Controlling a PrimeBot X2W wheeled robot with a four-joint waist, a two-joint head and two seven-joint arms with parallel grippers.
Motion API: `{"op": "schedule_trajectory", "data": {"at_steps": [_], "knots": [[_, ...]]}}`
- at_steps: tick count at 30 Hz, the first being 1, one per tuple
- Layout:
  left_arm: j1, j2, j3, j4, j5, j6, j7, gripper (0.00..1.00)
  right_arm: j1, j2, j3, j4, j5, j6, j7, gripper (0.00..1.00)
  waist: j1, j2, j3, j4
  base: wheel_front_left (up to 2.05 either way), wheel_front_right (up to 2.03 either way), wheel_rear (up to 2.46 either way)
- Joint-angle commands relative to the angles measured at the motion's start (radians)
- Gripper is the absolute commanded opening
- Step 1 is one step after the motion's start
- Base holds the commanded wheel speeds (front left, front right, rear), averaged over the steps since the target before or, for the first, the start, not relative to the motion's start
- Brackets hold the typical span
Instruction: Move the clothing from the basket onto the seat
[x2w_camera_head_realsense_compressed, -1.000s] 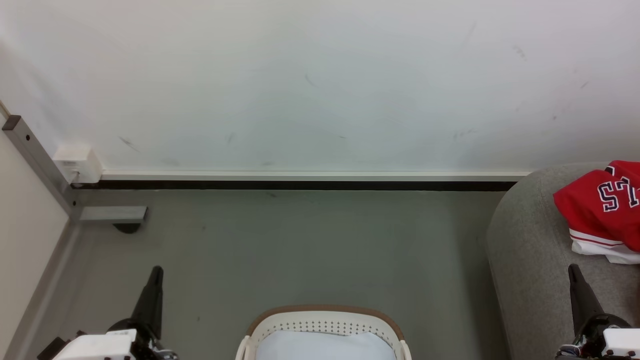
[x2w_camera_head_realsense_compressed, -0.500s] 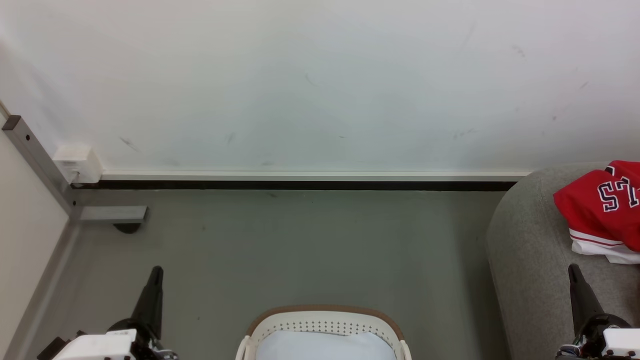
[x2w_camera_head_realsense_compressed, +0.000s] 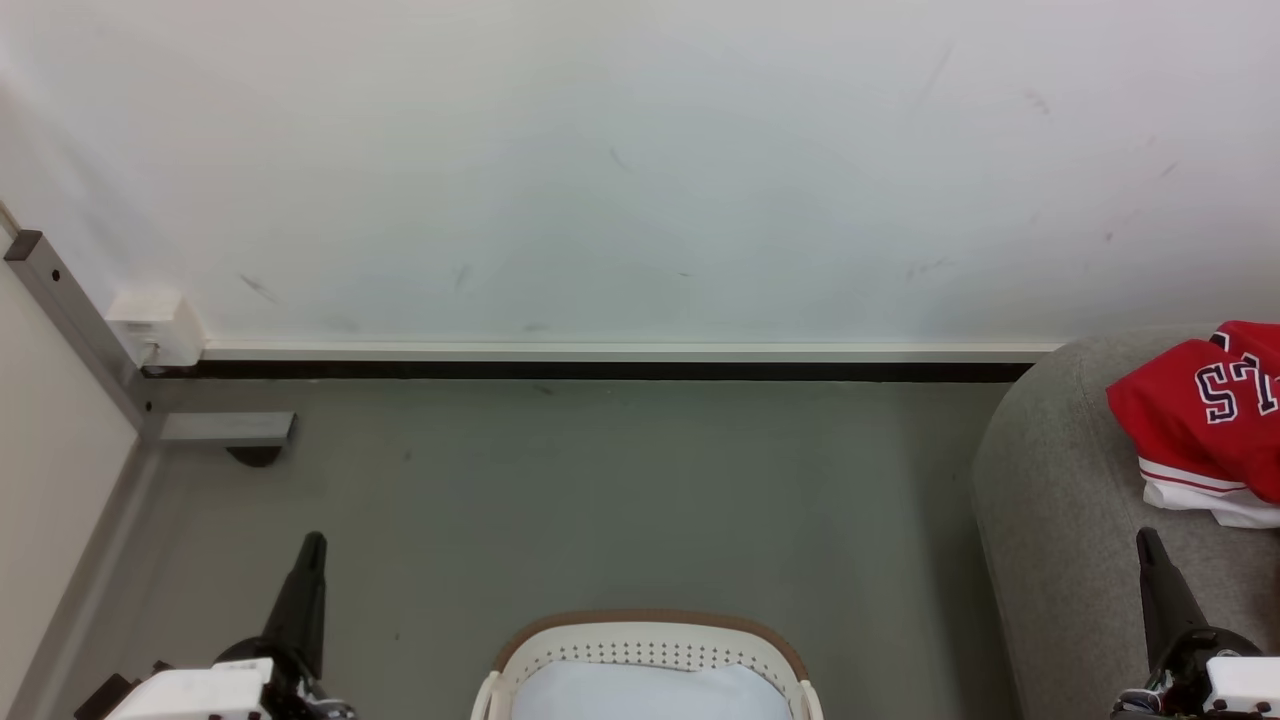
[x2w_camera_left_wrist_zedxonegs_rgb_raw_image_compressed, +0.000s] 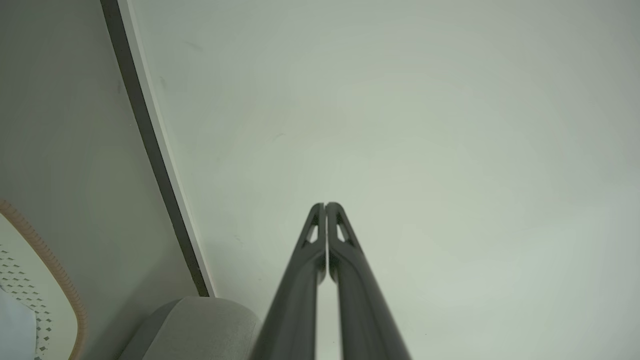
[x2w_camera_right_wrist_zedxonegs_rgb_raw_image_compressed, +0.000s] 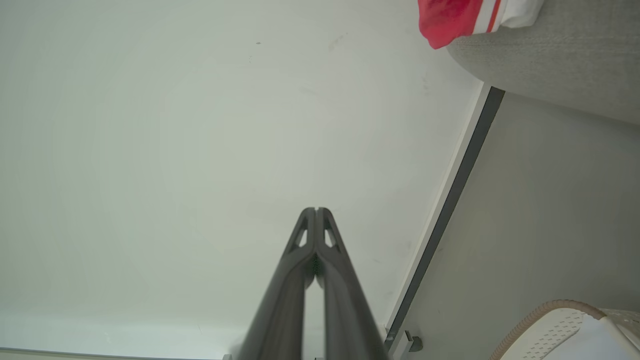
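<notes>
Clenched, empty: left hand (x2w_camera_head_realsense_compressed: 313, 542), right hand (x2w_camera_head_realsense_compressed: 1145, 538); oval white perforated basket (x2w_camera_head_realsense_compressed: 650, 622) between them; red jersey (x2w_camera_head_realsense_compressed: 1195, 425) on grey sofa (x2w_camera_head_realsense_compressed: 1060, 500) beyond right hand

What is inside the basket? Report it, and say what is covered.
Inside the basket lies a pale bluish-white cloth or liner. Anything beneath it is covered, and the basket's near part is cut off at the picture's edge.

Scuffed white wall (x2w_camera_head_realsense_compressed: 640, 150) meets grey floor (x2w_camera_head_realsense_compressed: 600, 480).
</notes>
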Motion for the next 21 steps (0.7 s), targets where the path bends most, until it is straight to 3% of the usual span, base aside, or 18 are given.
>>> {"op": "schedule_trajectory", "data": {"at_steps": [1,21], "knots": [[-0.005,0.008,0.002,-0.003,-0.012,-0.004,0.005,0.0,-0.006,0.0,-0.004,-0.005,0.0,-0.002,0.004,0.0,0.0,-0.0001,0.0,0.0,0.0,0.0,0.0],[-0.005,0.008,0.002,-0.003,-0.013,-0.004,0.005,0.0,-0.006,0.0,-0.004,-0.005,0.0,-0.002,0.004,0.0,0.0,-0.0001,0.0,0.0,0.0,0.0,0.0]]}}
